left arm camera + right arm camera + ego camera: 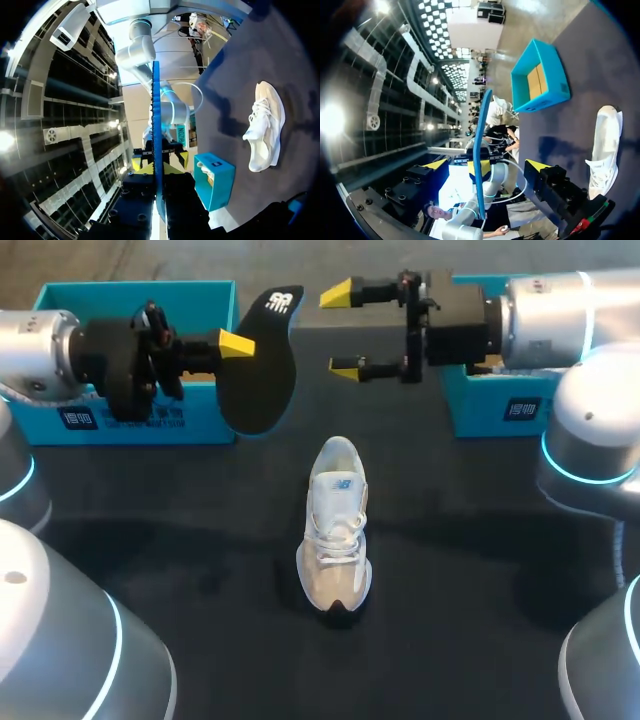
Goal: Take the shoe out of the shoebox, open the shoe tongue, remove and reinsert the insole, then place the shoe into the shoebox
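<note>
A: Nearest the lens are the robot's own grey arm segments (60,650), low at the corners. Past them, what holds the insole?

B: The left jaws. They are clamped on the black insole (258,370) from two sides, with one yellow fingertip (236,343) showing against its face. It hangs in the air above the counter (470,570), in front of the left blue box (130,350).

A: Why so high, and on edge?

B: To take it from the other arm, I'd guess. From the left wrist the insole (157,140) is seen edge-on, running straight out between the fingers, so its free edge points at the other arm.

A: And the right jaws?

B: Apart, holding nothing. Their yellow tips (338,292) sit just beside the insole's free edge without touching it. From the right wrist the insole's thin edge (481,150) stands ahead, in line with the gap between the fingers. That looks like a handover just done.

A: Where is the shoe?

B: The shoe (335,530) is out of the box and stands on its sole mid-counter, toe toward the robot, well apart from both arms. It sits between the left box and the right blue box (500,405), nearer the robot than either.

A: How far along, then?

B: The insole is out and not yet back in. The shoe's opening faces up, which should help, though a thin insole may buckle if pushed from one end.
</note>
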`<state>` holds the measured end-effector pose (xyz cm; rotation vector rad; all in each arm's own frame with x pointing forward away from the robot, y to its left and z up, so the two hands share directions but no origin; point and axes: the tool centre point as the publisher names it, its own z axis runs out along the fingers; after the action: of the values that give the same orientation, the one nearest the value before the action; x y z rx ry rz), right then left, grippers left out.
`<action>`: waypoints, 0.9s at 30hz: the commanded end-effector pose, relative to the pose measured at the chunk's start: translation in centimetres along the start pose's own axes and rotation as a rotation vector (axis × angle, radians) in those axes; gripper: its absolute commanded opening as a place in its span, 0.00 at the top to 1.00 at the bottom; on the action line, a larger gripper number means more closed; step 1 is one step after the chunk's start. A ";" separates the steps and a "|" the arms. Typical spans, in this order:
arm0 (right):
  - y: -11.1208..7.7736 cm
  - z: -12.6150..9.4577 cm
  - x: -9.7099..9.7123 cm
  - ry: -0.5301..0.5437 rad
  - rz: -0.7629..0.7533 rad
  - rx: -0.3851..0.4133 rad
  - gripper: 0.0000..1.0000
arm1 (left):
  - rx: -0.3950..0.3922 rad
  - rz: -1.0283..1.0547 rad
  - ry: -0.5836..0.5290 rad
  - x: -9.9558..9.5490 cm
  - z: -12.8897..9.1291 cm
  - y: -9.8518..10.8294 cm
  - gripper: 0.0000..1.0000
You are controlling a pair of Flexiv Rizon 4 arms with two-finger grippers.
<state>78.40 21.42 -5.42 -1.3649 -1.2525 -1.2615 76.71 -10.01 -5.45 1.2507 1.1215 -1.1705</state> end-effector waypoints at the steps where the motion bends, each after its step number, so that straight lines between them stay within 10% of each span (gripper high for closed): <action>1: -0.8 -2.1 -0.1 0.008 -0.010 -0.007 0.00 | -0.003 0.003 0.008 -0.2 0.0 0.1 1.00; 27: -1.4 -4.8 -0.2 -0.002 -0.030 0.025 0.00 | -0.017 -0.080 -0.005 -0.8 -0.5 0.3 1.00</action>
<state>76.41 16.63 -5.14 -1.3315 -1.2908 -1.2629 77.08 -9.51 -4.75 1.2194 1.1467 -1.1897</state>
